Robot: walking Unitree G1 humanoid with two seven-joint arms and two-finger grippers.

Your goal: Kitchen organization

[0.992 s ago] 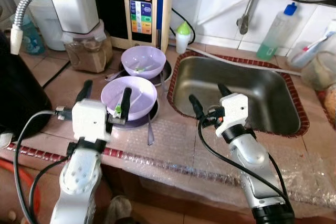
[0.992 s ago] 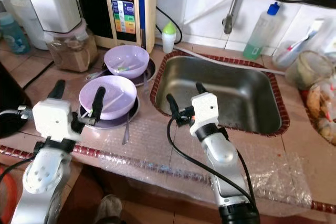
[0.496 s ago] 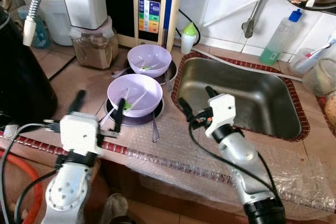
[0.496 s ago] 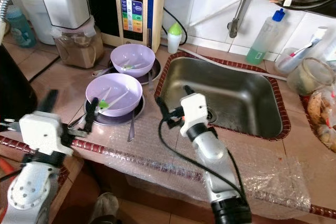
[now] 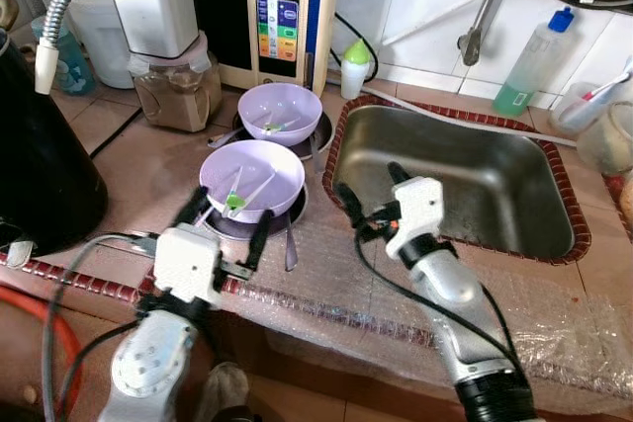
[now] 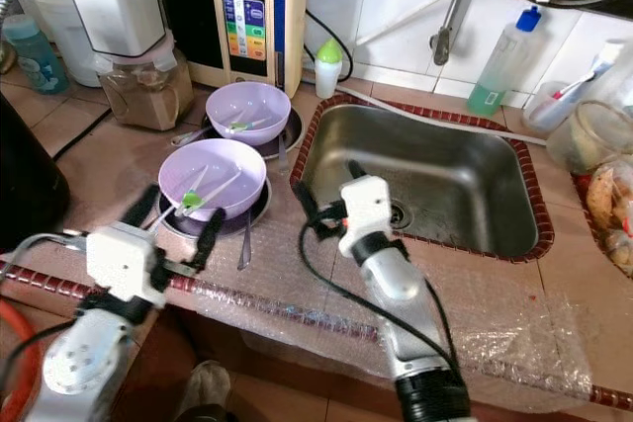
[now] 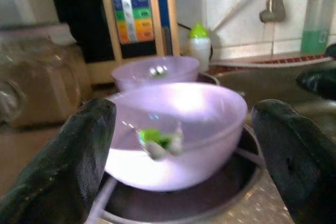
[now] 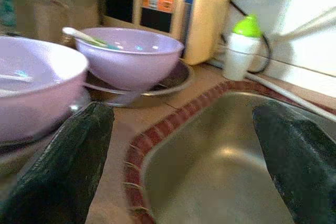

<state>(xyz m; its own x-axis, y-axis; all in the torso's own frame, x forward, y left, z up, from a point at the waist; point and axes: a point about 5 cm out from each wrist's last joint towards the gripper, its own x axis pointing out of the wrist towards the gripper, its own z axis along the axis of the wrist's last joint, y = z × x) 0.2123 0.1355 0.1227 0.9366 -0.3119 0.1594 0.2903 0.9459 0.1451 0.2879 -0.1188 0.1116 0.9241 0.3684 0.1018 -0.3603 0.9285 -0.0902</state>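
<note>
1. The left hand (image 5: 224, 225) is wide open and holds nothing. It sits low at the front edge of the bench (image 5: 119, 160), just in front of the near purple bowl (image 5: 252, 180).
2. In the left wrist view, the near purple bowl sits between the two black fingers (image 7: 79, 166), a little way ahead of them.
3. The near purple bowl rests on a dark plate (image 5: 287, 219). Inside it lie a green piece and white sticks.
4. The far purple bowl (image 5: 282, 112) sits right behind it, on its own dark plate, near the back wall.
5. A spoon (image 5: 289, 249) lies on the near plate, its handle sticking out over the rim.
6. The right hand (image 5: 367, 189) is also wide open and holds nothing. It hangs over the left rim of the metal sink (image 5: 465, 180).
7. A small white bottle with a green cap (image 5: 354, 68) stands behind the sink corner.
8. Clear bubble wrap (image 5: 554, 328) covers the front of the bench.
</note>
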